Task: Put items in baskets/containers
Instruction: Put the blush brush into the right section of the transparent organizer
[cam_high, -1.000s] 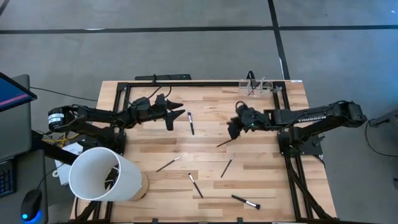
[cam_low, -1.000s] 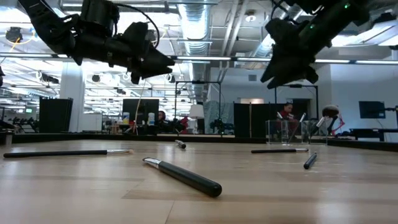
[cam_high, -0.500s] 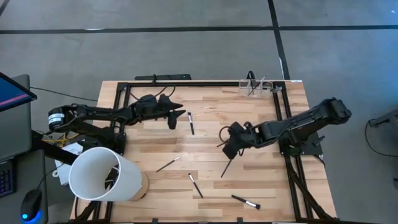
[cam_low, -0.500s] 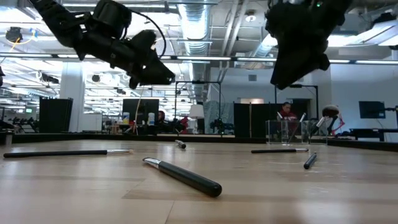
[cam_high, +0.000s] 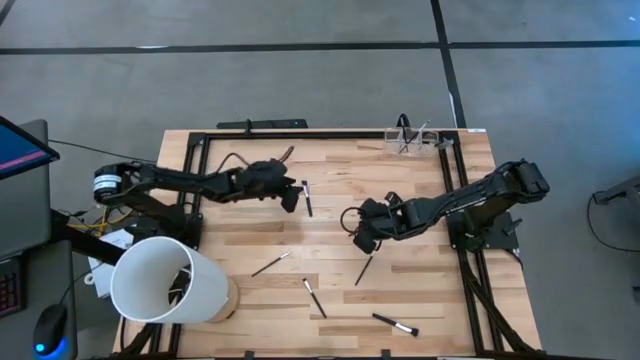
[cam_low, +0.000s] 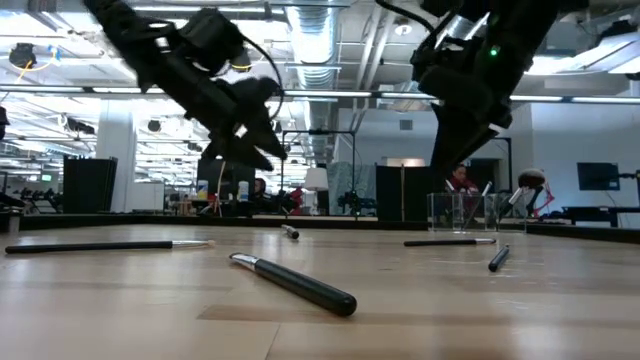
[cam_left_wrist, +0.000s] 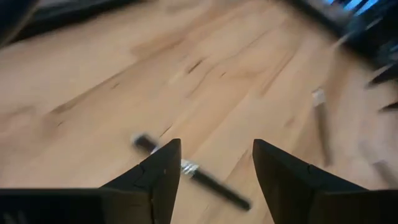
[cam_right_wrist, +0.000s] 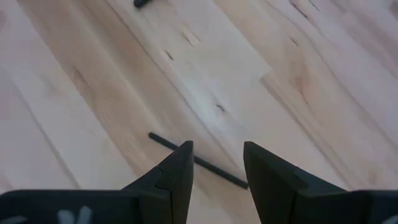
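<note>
My left gripper (cam_high: 293, 197) (cam_left_wrist: 214, 149) hangs open well above the table, beside a dark brush with a silvery ferrule (cam_high: 307, 198) (cam_left_wrist: 211, 183) that lies flat in the gap between its fingers. My right gripper (cam_high: 357, 232) (cam_right_wrist: 217, 152) is open and points down over a thin dark brush handle (cam_right_wrist: 202, 163) lying on the wood at mid-table; in the high view the gripper covers that brush. The clear holder (cam_high: 412, 140) (cam_low: 465, 212) stands at the far right edge with a few brushes upright in it.
More brushes lie flat on the wood: one near the right gripper (cam_high: 364, 269), one left of it (cam_high: 270, 264), two toward the near edge (cam_high: 314, 298) (cam_high: 395, 324). A big white tub (cam_high: 165, 280) stands at the near left corner. A black frame (cam_high: 330, 133) borders the table.
My left gripper has dropped down beside the brush at the far middle. My right gripper has moved a little toward the near edge, tipped downward and lowered over the mid-table brush. No brush has moved.
</note>
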